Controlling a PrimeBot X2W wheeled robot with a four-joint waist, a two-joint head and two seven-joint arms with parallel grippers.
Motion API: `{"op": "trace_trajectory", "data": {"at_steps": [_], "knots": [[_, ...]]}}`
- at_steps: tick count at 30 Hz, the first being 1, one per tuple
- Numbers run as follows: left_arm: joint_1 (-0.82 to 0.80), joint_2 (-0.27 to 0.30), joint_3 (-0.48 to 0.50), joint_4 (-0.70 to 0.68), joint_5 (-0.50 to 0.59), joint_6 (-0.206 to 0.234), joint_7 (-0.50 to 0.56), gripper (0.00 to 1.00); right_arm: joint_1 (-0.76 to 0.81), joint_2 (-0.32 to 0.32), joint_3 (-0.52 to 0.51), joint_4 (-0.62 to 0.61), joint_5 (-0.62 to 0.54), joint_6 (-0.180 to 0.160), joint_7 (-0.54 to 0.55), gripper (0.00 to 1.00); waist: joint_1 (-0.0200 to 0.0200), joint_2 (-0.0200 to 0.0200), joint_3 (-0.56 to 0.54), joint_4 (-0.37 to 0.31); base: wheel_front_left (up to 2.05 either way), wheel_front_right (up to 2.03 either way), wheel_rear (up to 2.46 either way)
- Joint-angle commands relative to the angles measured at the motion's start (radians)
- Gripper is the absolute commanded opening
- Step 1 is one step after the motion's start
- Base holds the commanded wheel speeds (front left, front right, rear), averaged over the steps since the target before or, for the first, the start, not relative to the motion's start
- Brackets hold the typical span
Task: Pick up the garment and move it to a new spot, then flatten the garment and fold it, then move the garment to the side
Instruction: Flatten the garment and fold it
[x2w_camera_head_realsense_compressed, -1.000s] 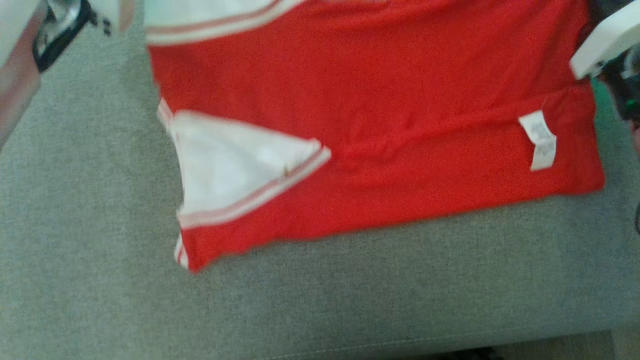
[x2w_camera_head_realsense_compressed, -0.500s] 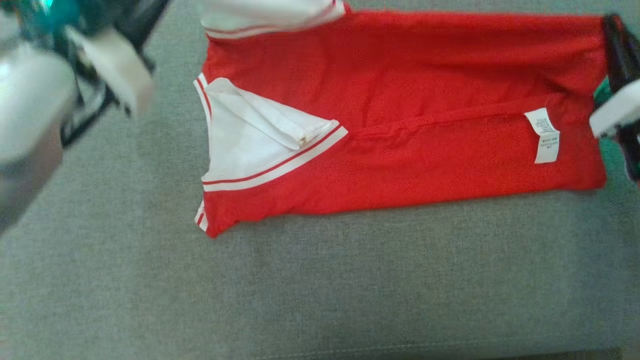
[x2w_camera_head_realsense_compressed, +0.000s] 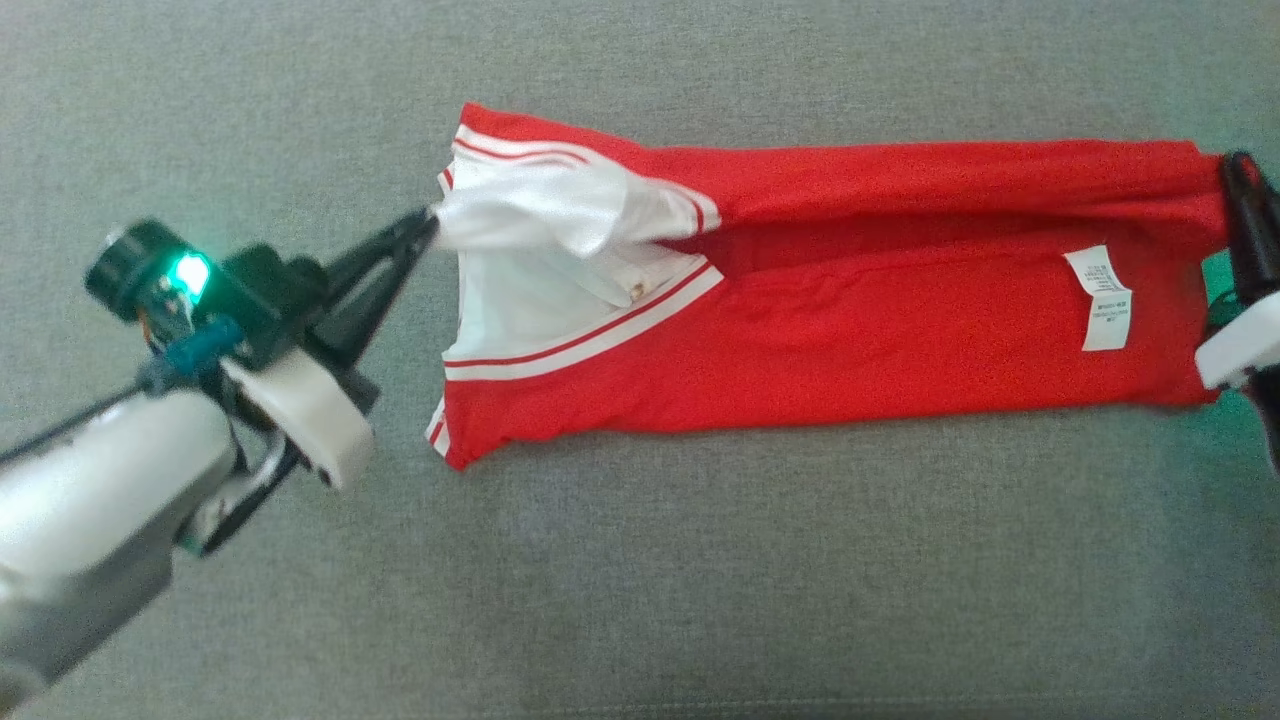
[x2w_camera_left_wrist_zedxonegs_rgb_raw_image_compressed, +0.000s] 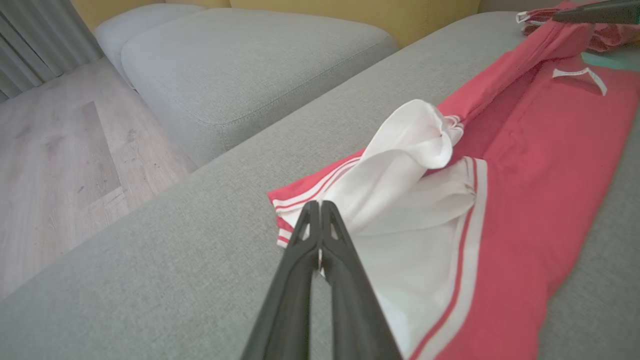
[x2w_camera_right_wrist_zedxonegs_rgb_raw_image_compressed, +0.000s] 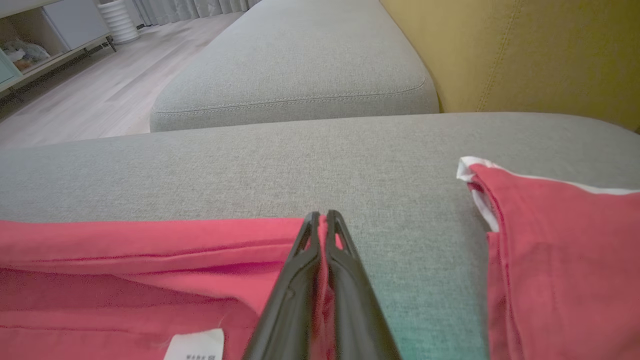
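The garment (x2w_camera_head_realsense_compressed: 850, 330) is a red shirt with white sleeves and striped trim, stretched lengthwise across the grey sofa seat (x2w_camera_head_realsense_compressed: 700, 560). My left gripper (x2w_camera_head_realsense_compressed: 432, 218) is shut on the white sleeve at its left end, and the left wrist view shows the closed fingertips (x2w_camera_left_wrist_zedxonegs_rgb_raw_image_compressed: 320, 206) pinching white cloth of the garment (x2w_camera_left_wrist_zedxonegs_rgb_raw_image_compressed: 540, 165). My right gripper (x2w_camera_head_realsense_compressed: 1236, 165) is shut on the red far corner at the hem end, seen close in the right wrist view (x2w_camera_right_wrist_zedxonegs_rgb_raw_image_compressed: 323, 216) over the garment (x2w_camera_right_wrist_zedxonegs_rgb_raw_image_compressed: 125, 280). A white care label (x2w_camera_head_realsense_compressed: 1100, 297) faces up near the hem.
Another red cloth with a white edge (x2w_camera_right_wrist_zedxonegs_rgb_raw_image_compressed: 550, 240) lies on the seat just beyond the hem end. A yellow backrest (x2w_camera_right_wrist_zedxonegs_rgb_raw_image_compressed: 525, 55) rises behind the seat. A second grey cushion (x2w_camera_left_wrist_zedxonegs_rgb_raw_image_compressed: 240, 60) and wooden floor (x2w_camera_left_wrist_zedxonegs_rgb_raw_image_compressed: 60, 165) lie past the seat's edge.
The head camera has shifted, bringing the whole garment and my left gripper into view. The garment's far long edge now lies drawn nearer over the body, so the shirt looks narrower.
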Motion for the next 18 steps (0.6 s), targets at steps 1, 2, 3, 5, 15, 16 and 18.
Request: {"op": "trace_trajectory", "data": {"at_steps": [1, 2, 3, 5, 15, 16, 18], "knots": [[-0.015, 0.050, 0.050, -0.027, -0.009, 0.014, -0.002, 0.00, 0.032, -0.014, -0.008, -0.034, -0.012, 0.007, 0.002, 0.00, 0.0001, -0.0001, -0.001, 0.001, 0.00, 0.00, 0.00], [0.000, 0.055, 0.049, -0.044, -0.012, 0.026, -0.002, 0.00, 0.049, -0.009, -0.021, -0.045, -0.021, 0.007, 0.008, 0.00, 0.0001, -0.0001, -0.002, 0.002, 0.00, 0.00, 0.00], [0.015, 0.059, 0.049, -0.057, -0.014, 0.035, -0.001, 0.00, 0.065, -0.003, -0.035, -0.058, -0.030, 0.007, 0.012, 0.00, 0.0001, -0.0001, -0.001, 0.003, 0.00, 0.00, 0.00], [0.039, 0.064, 0.048, -0.075, -0.019, 0.052, -0.004, 0.00, 0.094, 0.010, -0.063, -0.081, -0.047, 0.007, 0.021, 0.06, 0.0001, -0.0001, 0.000, 0.005, 0.00, 0.00, 0.00], [0.164, -0.035, 0.070, -0.038, -0.056, 0.149, -0.100, 1.00, 0.216, 0.115, -0.215, -0.135, -0.125, 0.007, 0.014, 1.00, 0.0001, -0.0001, -0.029, 0.019, 0.00, 0.00, 0.00], [0.183, -0.052, 0.079, -0.029, -0.056, 0.171, -0.111, 1.00, 0.237, 0.129, -0.236, -0.143, -0.127, 0.007, 0.002, 1.00, 0.0001, -0.0001, -0.037, 0.022, 0.00, 0.00, 0.00], [0.230, -0.092, 0.122, -0.017, -0.060, 0.226, -0.129, 1.00, 0.281, 0.160, -0.280, -0.163, -0.129, 0.007, -0.027, 1.00, 0.0001, -0.0001, -0.055, 0.028, 0.00, 0.00, 0.00]]}}
